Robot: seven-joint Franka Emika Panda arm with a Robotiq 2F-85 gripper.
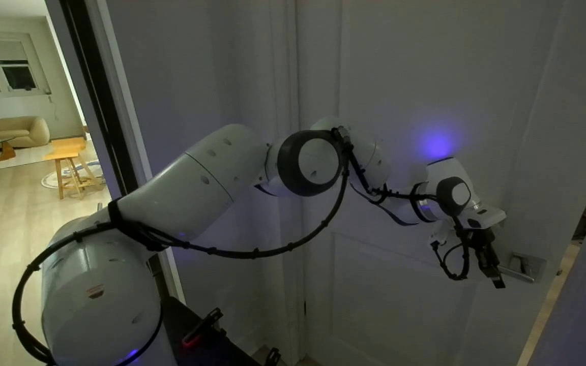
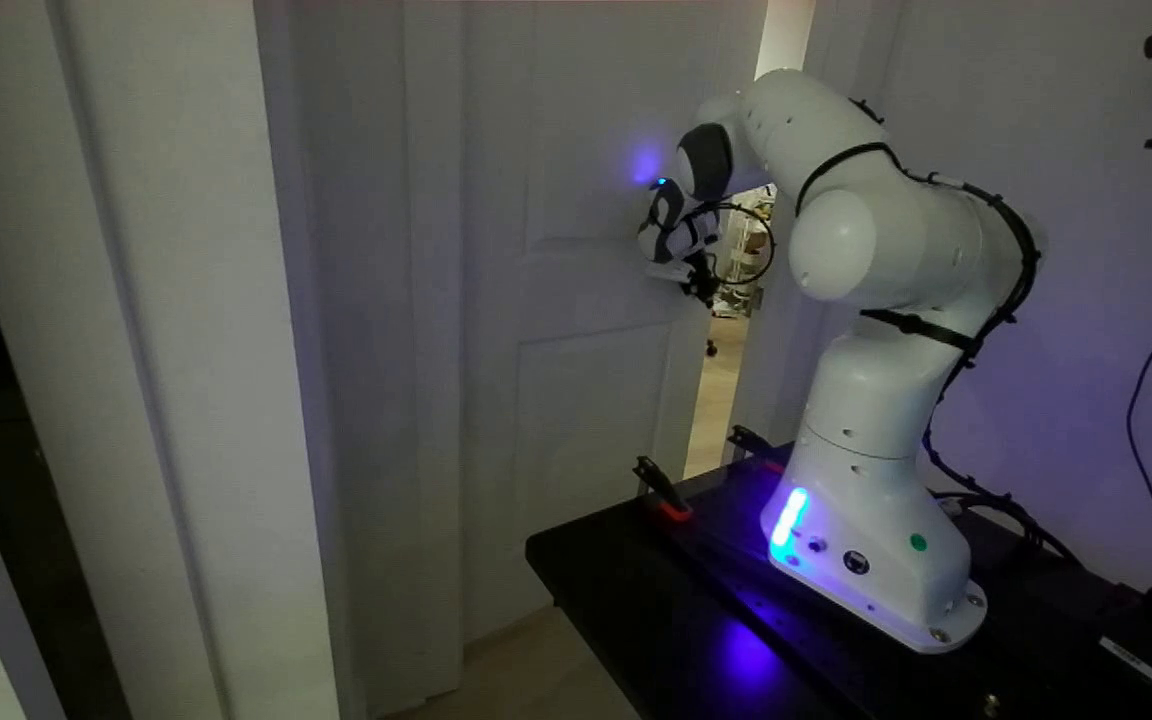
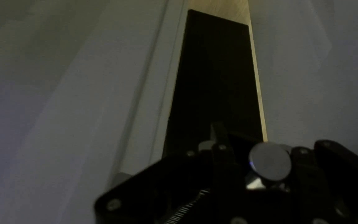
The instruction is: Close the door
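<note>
One pincer at one door handle

The claw is right in front of the door in both exterior views. In an exterior view the handle is just to the claw's right; way over to its left you've got the frame post, then a stool and a sofa past that. In an exterior view the table is below the claw, and the arm's base stands on it, lower right of the claw.
</note>
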